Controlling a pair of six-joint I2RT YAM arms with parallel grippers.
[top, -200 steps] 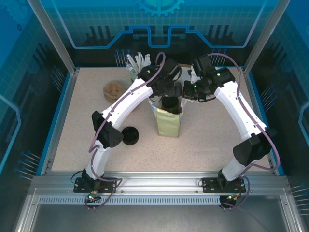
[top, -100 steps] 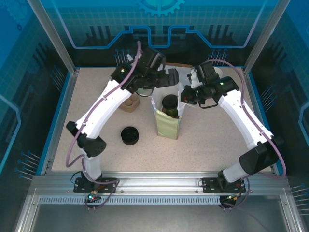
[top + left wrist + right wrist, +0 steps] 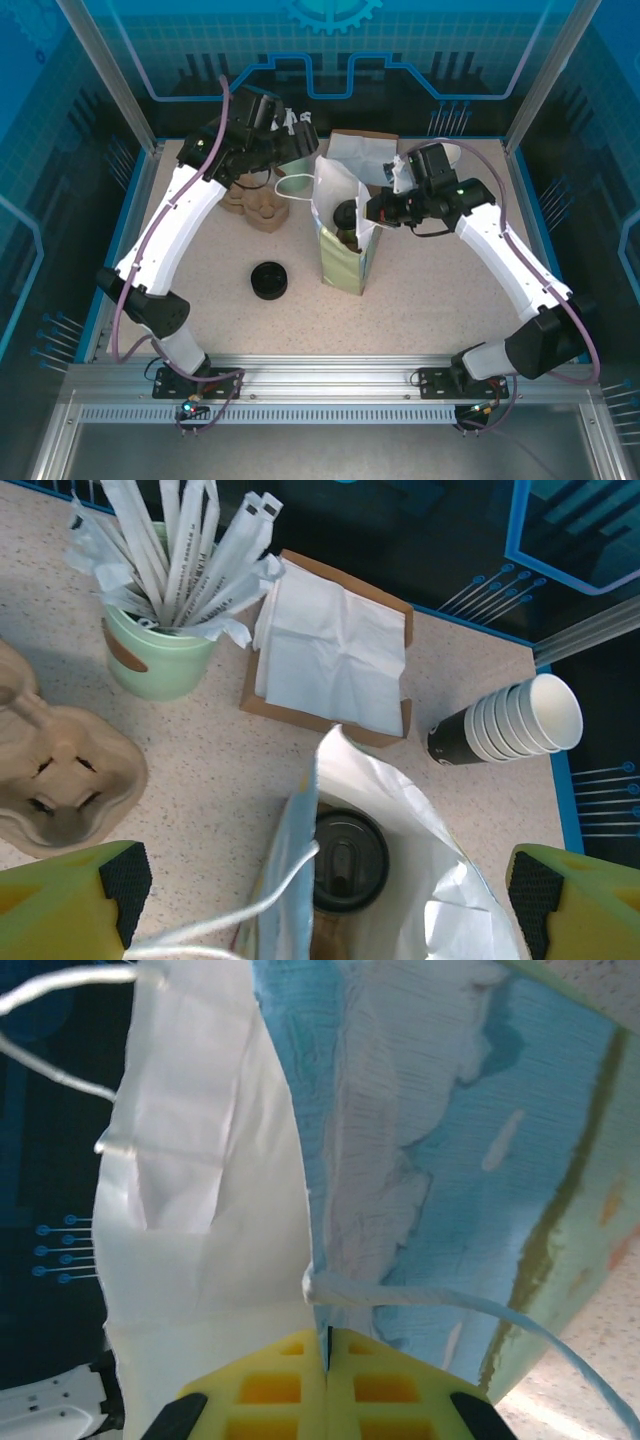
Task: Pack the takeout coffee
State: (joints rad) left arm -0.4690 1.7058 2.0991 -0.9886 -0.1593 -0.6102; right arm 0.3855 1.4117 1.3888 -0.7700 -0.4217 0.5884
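left gripper (image 3: 325, 885): wide open, nothing in it. The two yellow fingers (image 3: 60, 900) sit way apart, one at each bottom corner of the left wrist view.
right gripper (image 3: 328, 1375): clamped tight on the top edge of the paper bag (image 3: 450, 1160). The white inner paper is pinched right in the seam between its fingers, and one string handle loops out just past the tips.
coffee cup (image 3: 348, 858): just one, upright down inside the bag with its black lid facing up. It's below the gap between the left fingers, about midway between them.
bag count: one, standing on the table (image 3: 440, 290) with its mouth open, spread between the left fingers.
wrapped straws (image 3: 190, 550): a bunch, too overlapped to count, standing in one pale green cup (image 3: 160, 665), out beyond the finger at the left edge of that view.
napkins (image 3: 330, 645): one pile in one cardboard tray, straight out past the bag mouth.
empty cups (image 3: 510, 720): one nested stack lying on its side, white rims, out beyond the other finger.
drink carrier (image 3: 50, 780): one, cardboard, close to the left-edge finger.
black lids (image 3: 268, 281): one squat stack, well apart from both grippers.
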